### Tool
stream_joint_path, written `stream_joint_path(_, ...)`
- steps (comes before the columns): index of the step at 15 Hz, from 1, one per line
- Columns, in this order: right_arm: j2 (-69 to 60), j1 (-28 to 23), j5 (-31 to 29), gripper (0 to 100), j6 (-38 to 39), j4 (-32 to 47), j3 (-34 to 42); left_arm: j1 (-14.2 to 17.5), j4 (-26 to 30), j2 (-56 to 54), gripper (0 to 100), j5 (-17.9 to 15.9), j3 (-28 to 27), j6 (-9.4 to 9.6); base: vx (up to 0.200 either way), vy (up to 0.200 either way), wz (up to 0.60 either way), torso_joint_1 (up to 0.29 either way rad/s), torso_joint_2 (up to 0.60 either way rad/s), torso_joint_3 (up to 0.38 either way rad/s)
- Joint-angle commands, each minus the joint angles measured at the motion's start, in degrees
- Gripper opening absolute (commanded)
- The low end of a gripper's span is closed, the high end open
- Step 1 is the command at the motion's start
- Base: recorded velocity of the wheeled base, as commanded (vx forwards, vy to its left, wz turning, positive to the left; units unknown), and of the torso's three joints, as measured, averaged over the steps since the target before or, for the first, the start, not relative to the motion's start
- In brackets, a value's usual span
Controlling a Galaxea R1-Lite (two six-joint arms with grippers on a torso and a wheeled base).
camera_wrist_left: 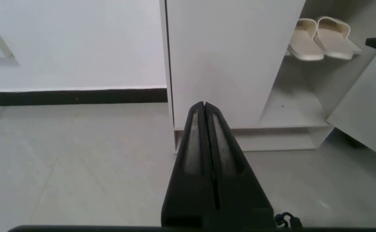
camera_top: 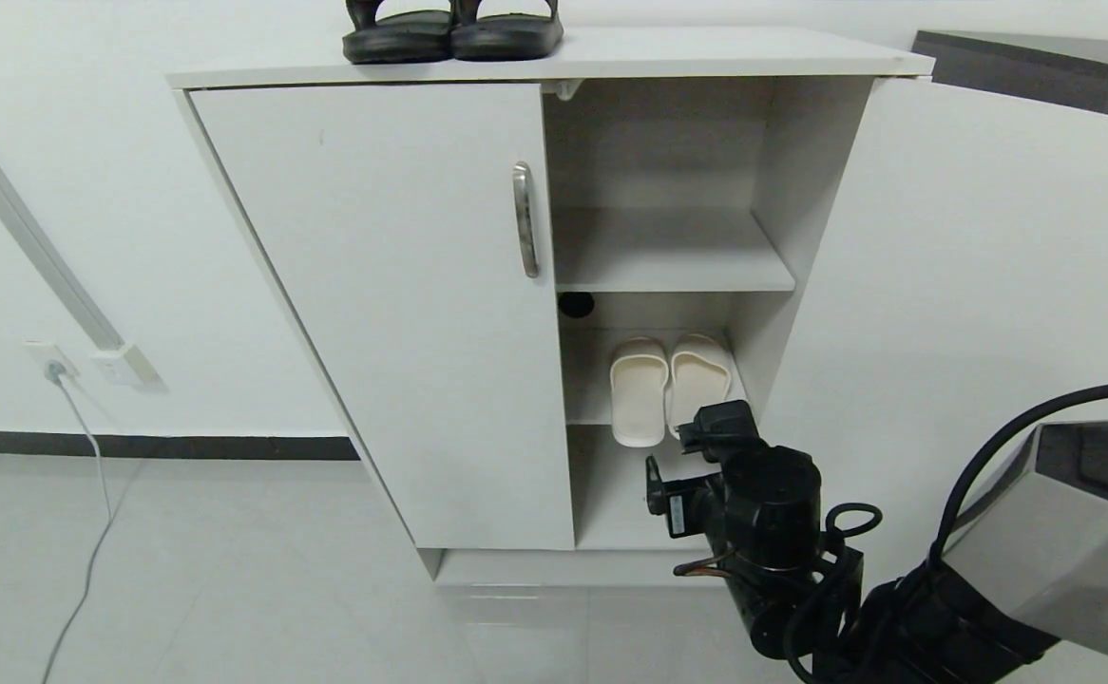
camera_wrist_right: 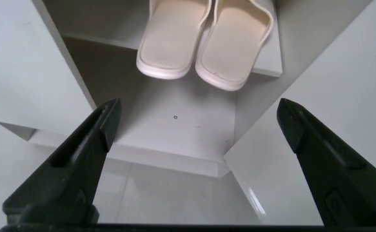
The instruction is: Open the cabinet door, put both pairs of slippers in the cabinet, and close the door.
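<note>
**One pair shelved, the black pair still up top**

The right jaws stand wide apart with nothing between them. In the head view that arm sits low and right of centre, just in front of the open right half of the cabinet [camera_top: 706, 57]. Straight ahead of it the white slippers [camera_top: 644, 389] lie side by side on the second shelf [camera_top: 587, 389], their ends poking a little over its front edge. The left jaws are pressed together and, as far as I can see, hold nothing. They are well back from the cabinet and point toward its foot across the floor [camera_wrist_left: 78, 161].

Further out, the right door [camera_top: 972, 285] is swung open across the right of the frame. The left door [camera_top: 373, 313] is shut, with its handle [camera_top: 525, 218] near the middle. At the top of the frame, left of centre, the black slippers [camera_top: 454, 33] sit on the cabinet's roof.

To my eye the job is about half done: the door is open, one pair is in and one is not. Next, an arm has to go from shelf height up to the roof, grip the black pair and bring it down onto a free shelf. After that the right door must be swung shut.

The head view gives the black pair and the bare upper shelf, and the right jaws show there too, standing apart. The right wrist view shows their gap plainly, with the white pair close ahead. The left wrist view adds the closed left jaws and the bottom board of the cabinet.
</note>
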Motion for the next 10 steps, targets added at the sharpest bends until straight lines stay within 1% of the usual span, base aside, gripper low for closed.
stream_joint_path(1,0.1,0.0,0.0,100,0.1,0.0,0.1,-0.1,0.1,0.0,0,0.0,0.0,-0.01,0.0,0.0,0.0,0.002,0.0,0.178)
stream_joint_path(6,0.2,0.0,0.0,100,0.2,-0.1,0.1,-0.1,0.0,0.0,0,0.0,0.0,0.08,0.0,0.0,0.0,0.001,0.0,0.171)
stream_joint_path(10,0.6,0.4,0.1,100,0.2,-0.1,0.4,0.0,0.0,0.0,0,0.0,0.0,-0.01,0.0,0.0,0.0,0.0,0.0,0.0)
